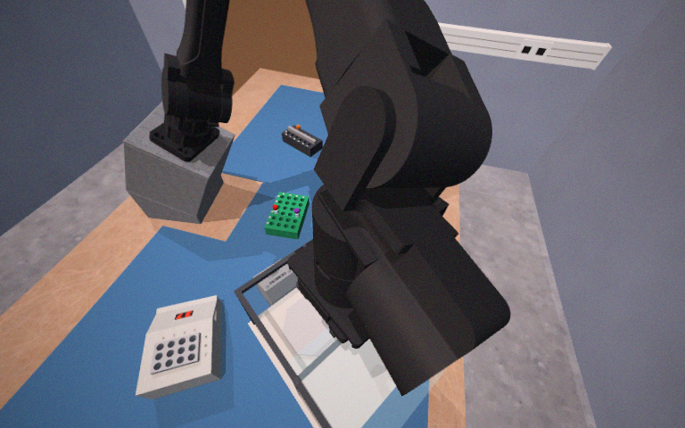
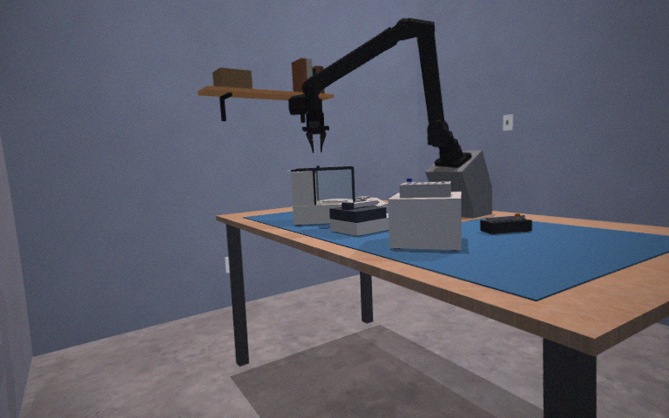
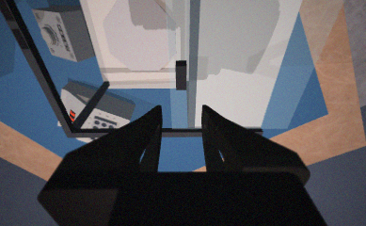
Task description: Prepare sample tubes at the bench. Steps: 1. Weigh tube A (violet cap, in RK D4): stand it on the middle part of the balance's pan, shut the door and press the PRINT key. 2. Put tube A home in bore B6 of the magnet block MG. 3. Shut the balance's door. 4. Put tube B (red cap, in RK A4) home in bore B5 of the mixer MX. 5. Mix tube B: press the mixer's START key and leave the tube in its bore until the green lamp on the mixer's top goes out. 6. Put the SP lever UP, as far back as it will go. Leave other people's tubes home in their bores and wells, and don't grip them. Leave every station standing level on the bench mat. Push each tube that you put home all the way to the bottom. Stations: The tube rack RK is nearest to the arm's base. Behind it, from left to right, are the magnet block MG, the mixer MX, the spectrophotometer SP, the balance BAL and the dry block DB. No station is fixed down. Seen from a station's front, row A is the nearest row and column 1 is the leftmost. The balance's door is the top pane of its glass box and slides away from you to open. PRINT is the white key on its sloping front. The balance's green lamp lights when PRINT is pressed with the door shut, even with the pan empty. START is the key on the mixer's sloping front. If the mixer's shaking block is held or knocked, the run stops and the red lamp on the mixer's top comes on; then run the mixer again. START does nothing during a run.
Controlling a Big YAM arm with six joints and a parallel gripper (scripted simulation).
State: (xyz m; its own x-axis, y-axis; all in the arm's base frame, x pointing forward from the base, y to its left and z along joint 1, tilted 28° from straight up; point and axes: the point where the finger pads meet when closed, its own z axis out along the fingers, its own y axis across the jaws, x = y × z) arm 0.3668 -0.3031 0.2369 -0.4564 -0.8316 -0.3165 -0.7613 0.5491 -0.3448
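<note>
Hovering gripper (image 2: 317, 151) (image 3: 182, 112), open air above balance's rim (image 1: 270, 347) (image 2: 334, 168) (image 3: 39, 66)

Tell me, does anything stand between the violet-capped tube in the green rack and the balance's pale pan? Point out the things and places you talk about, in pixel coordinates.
Yes: the side of the balance's black-framed glass box (image 1: 269, 337) (image 2: 330, 168) (image 3: 39, 72) stands between the tube (image 1: 296, 210) and the pan (image 1: 294, 320) (image 3: 139, 49).

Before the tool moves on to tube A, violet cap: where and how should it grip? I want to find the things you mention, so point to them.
Come from straight above and close on opposite sides of the violet cap (image 1: 297, 210). It stands proud of the green rack (image 1: 283, 231) while most of the tube sits down in its bore, so the cap looks like the best hold. Upright pose suggests a vertical tool (image 2: 317, 151) (image 3: 182, 112).
</note>
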